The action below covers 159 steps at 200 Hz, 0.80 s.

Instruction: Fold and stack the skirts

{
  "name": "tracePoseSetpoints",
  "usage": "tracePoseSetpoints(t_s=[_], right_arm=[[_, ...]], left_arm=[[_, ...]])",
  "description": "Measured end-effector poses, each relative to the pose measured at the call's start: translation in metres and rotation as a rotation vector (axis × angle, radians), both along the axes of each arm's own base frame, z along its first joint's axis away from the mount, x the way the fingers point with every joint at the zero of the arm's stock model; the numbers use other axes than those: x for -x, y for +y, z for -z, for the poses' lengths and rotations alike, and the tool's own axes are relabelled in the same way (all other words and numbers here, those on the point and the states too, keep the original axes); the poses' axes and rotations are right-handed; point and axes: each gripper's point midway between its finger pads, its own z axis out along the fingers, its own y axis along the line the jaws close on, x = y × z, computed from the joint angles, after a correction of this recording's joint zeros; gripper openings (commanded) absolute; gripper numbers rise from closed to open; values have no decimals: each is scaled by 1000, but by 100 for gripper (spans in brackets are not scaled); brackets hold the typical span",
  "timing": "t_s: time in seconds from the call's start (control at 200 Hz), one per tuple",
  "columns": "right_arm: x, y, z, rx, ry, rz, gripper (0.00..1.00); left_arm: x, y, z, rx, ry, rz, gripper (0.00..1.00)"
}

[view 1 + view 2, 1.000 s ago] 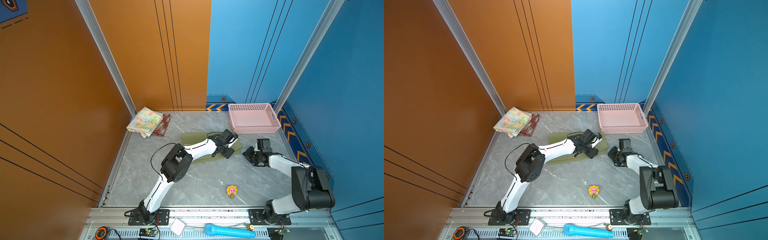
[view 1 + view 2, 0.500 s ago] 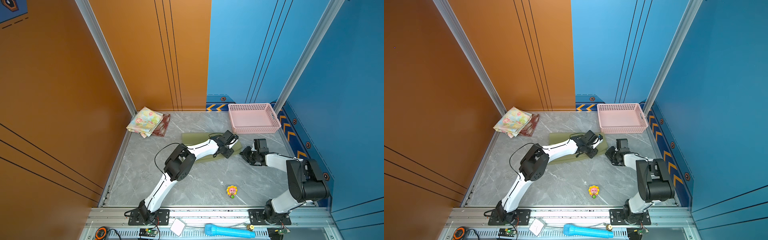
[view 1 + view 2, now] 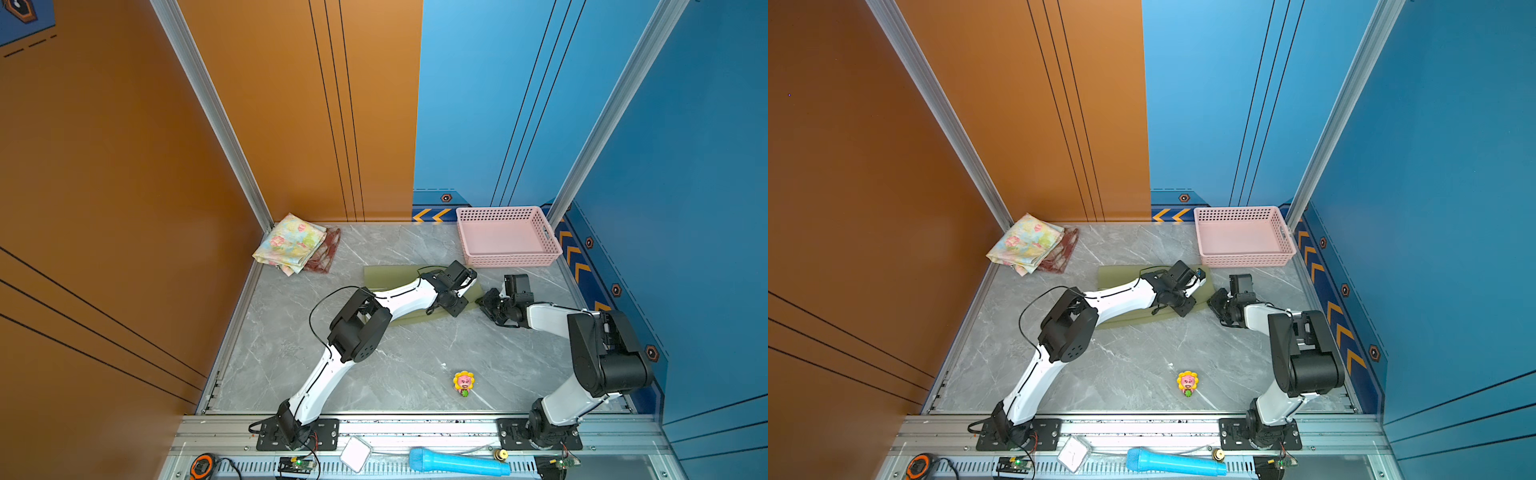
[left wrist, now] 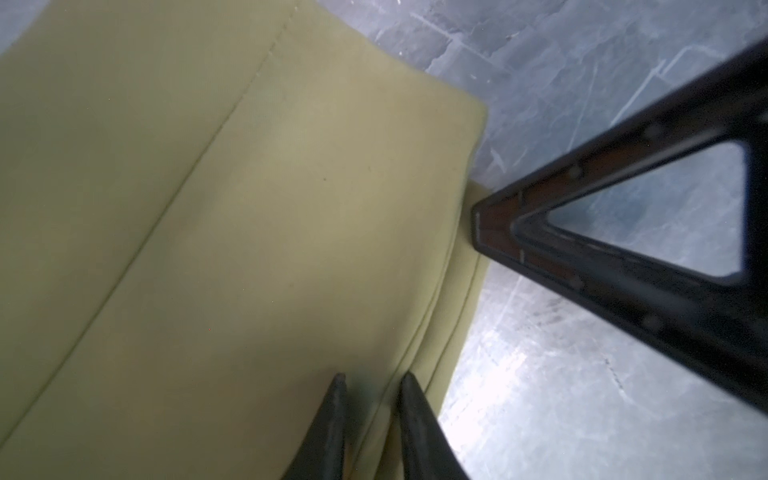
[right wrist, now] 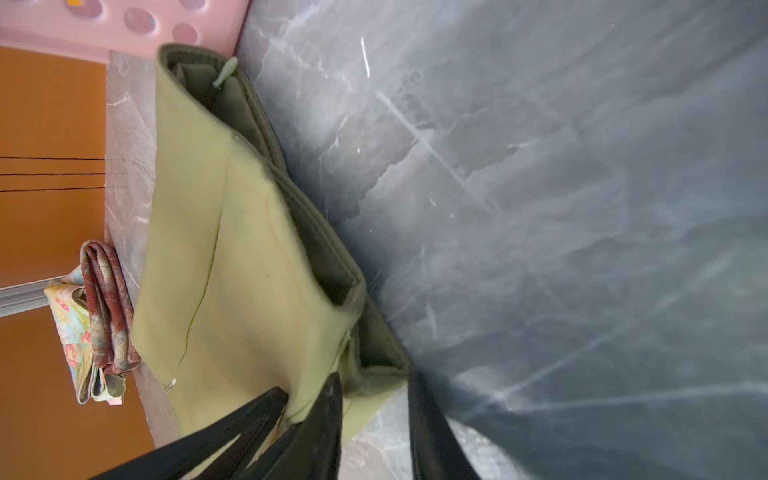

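The olive green skirt point(image 3: 390, 276) point(image 3: 1121, 276) lies flat in a long strip at mid-table. My left gripper point(image 3: 467, 291) point(image 4: 374, 376) reaches over its right end, still slightly open astride the folded edge of the olive cloth point(image 4: 249, 208). My right gripper point(image 3: 484, 300) point(image 5: 374, 378) is low at the skirt's near right corner point(image 5: 382, 361). Its jaws stand slightly open astride that thick folded corner, which is not squashed. The floral skirt point(image 3: 291, 243) lies folded on the plaid skirt point(image 3: 326, 253) at the back left.
A pink perforated basket point(image 3: 509, 262) stands at the back right, close behind both grippers. A small flower toy point(image 3: 464, 383) sits near the front edge. A blue microphone point(image 3: 457, 463) lies on the front rail. Orange and blue walls enclose the table.
The left jaws have narrowed around the olive skirt's edge. The right arm has swung inward, bringing its gripper left up to the skirt's corner.
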Motion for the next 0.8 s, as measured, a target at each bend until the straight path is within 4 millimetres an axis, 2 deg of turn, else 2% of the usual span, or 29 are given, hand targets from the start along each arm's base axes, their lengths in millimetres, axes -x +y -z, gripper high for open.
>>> tracePoseSetpoints(t_s=[0.095, 0.23, 0.345, 0.796], right_arm=[[-1, 0, 3, -1, 4, 4, 9], [-1, 0, 4, -2, 5, 6, 4], [-1, 0, 4, -2, 4, 5, 3], [-4, -2, 4, -2, -3, 10, 3]], left_arm=[[0, 0, -1, -1, 1, 0, 20], [-1, -1, -3, 1, -1, 0, 16], [1, 1, -2, -7, 5, 0, 11], [4, 5, 1, -22, 14, 3, 4]])
